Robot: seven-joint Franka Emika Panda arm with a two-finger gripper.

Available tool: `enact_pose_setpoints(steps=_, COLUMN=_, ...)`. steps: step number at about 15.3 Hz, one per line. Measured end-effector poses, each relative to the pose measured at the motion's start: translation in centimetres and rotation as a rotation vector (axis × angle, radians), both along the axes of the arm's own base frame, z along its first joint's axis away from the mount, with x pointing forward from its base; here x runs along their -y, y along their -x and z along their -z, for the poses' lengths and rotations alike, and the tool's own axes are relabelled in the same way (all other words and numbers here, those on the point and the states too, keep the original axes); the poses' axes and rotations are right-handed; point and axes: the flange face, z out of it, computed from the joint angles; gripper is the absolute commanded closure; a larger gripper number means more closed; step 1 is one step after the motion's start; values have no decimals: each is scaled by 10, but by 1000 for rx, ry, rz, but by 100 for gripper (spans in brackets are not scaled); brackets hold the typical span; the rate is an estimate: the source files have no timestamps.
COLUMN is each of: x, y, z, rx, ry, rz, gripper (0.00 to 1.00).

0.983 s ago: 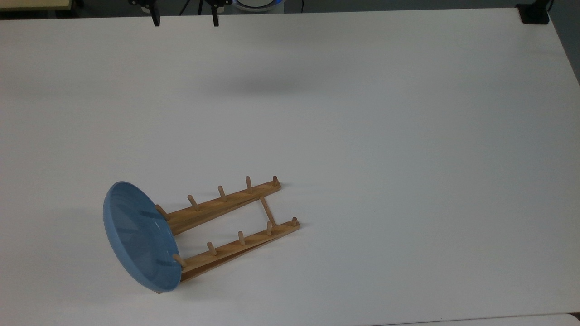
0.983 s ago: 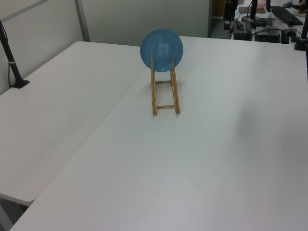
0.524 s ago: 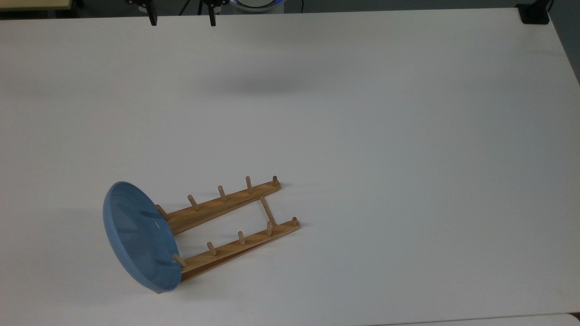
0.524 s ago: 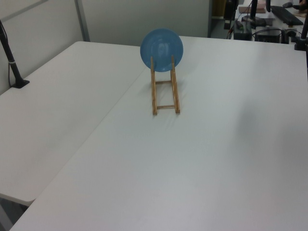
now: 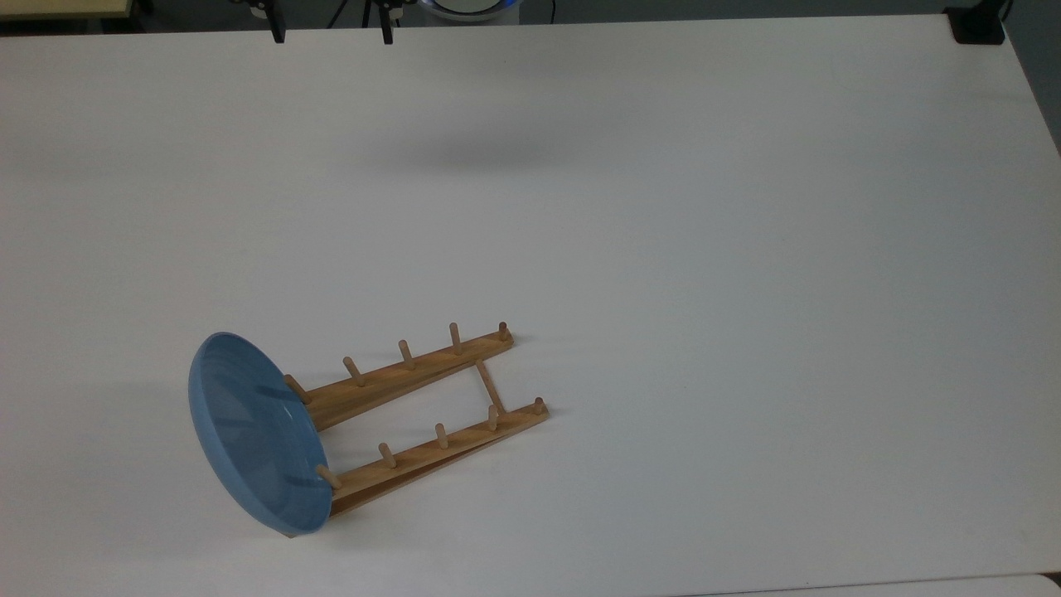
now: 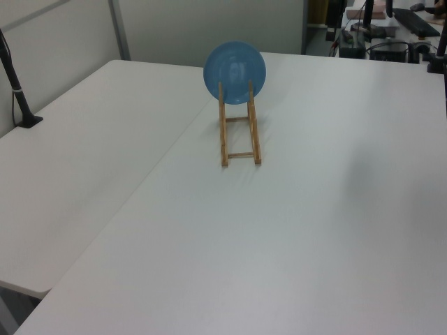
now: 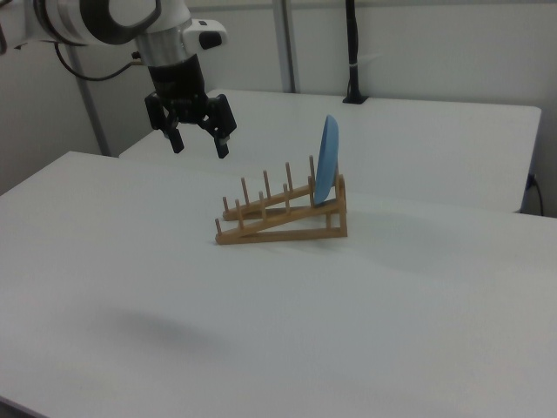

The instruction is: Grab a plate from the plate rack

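Black-fingered and spread wide with nothing held, the pincer [image 7: 198, 138] hangs in the air above the white tabletop [image 7: 365, 322], fingers pointing down. The plate rack [image 7: 280, 212] stands well apart from it, lower and toward the right view's right, its long axis running from the near low end up to the raised far end. The plate [image 7: 327, 159] stands on edge in the slot at that raised end, apparently leaning slightly on the last pegs. Judged from this, the approach must travel mostly crosswise to the rack's length and descend onto the plate's upper rim.
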Motion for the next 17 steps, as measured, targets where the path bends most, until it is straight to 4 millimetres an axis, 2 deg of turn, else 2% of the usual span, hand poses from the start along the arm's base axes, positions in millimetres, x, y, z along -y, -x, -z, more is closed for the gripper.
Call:
enact_pose_setpoints(steps=3, x=0, y=0, z=0, rx=0, ry=0, rz=-5, gripper=0)
enact_pose_setpoints(steps=7, x=3, y=-4, z=-3, rx=31, ry=14, rz=-113, gripper=0)
enact_pose_setpoints(steps=12, x=21, y=-42, z=-12, rx=316, ry=71, rz=-4, gripper=0)
enact_pose_setpoints(steps=17, x=33, y=-74, z=6, rx=469, ry=76, rz=90, gripper=0)
